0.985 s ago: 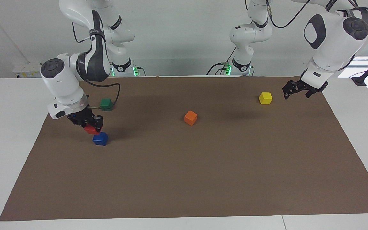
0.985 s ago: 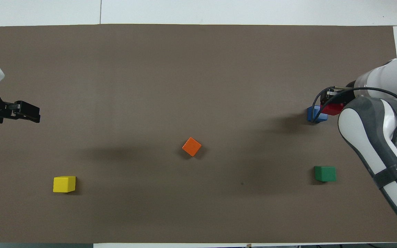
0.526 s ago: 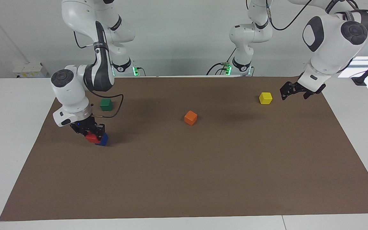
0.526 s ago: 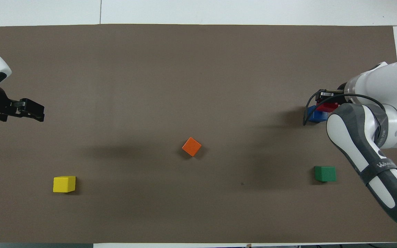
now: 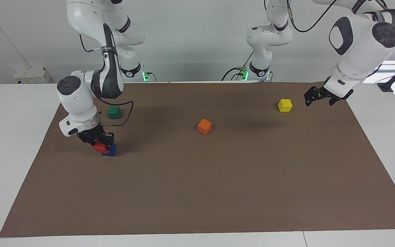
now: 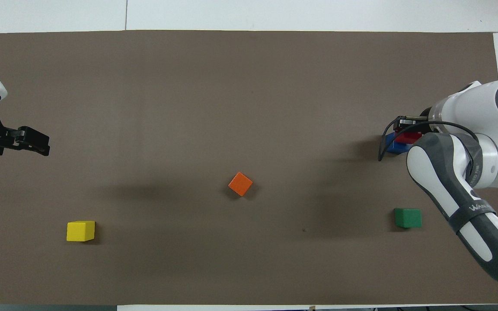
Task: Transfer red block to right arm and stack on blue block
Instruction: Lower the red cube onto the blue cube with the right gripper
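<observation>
The red block (image 5: 99,148) is in my right gripper (image 5: 98,142), whose fingers are shut on it. It is held low, tight against the blue block (image 5: 111,150) on the brown mat and overlapping its top edge, offset toward the right arm's end. I cannot tell whether it rests on the blue block. In the overhead view the red block (image 6: 408,137) covers part of the blue block (image 6: 393,145), with the right gripper (image 6: 408,129) mostly hidden by the arm. My left gripper (image 5: 317,97) waits in the air over the mat's edge beside the yellow block and also shows in the overhead view (image 6: 35,144).
A green block (image 5: 114,112) lies nearer to the robots than the blue block. An orange block (image 5: 204,126) lies mid-mat. A yellow block (image 5: 285,105) lies toward the left arm's end. A black cable (image 5: 123,116) loops from the right wrist.
My right gripper has come down with the red block from above the blue block to low against it. The left arm has shifted only slightly.
</observation>
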Robot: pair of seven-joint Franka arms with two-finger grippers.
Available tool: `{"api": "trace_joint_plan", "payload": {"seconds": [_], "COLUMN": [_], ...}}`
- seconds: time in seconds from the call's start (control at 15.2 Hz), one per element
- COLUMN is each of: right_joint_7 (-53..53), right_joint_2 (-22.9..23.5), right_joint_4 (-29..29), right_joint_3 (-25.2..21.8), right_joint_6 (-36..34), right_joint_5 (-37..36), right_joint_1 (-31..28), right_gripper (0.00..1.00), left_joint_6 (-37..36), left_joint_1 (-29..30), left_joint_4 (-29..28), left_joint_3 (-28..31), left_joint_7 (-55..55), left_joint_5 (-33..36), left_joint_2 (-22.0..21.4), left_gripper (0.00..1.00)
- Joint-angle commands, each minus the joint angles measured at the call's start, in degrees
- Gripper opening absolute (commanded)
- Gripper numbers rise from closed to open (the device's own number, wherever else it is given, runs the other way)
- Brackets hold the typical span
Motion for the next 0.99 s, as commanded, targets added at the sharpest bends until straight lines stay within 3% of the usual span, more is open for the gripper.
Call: {"api": "trace_joint_plan", "payload": {"seconds": [0.0, 0.92], "right_joint_7": [-0.93, -1.99], "right_joint_2": [-1.60, -2.03], "right_joint_4": [-2.14, -3.38], "right_joint_3": [0.52, 0.52], "right_joint_6": [0.95, 1.13], "right_joint_5": [-1.35, -1.35], "right_joint_1": [-0.66, -0.84], "right_gripper": [0.00, 0.00], "left_joint_6": [1.23, 5.72], "left_joint_1": [-0.22, 0.14], "left_joint_4": [-1.75, 2.11], "left_joint_3": [-0.08, -1.40], "left_joint_7": [0.75, 1.19], "left_joint_5": [0.32, 0.05], "left_joint_2": [-1.37, -1.02], "left_gripper": [1.00, 1.00]}}
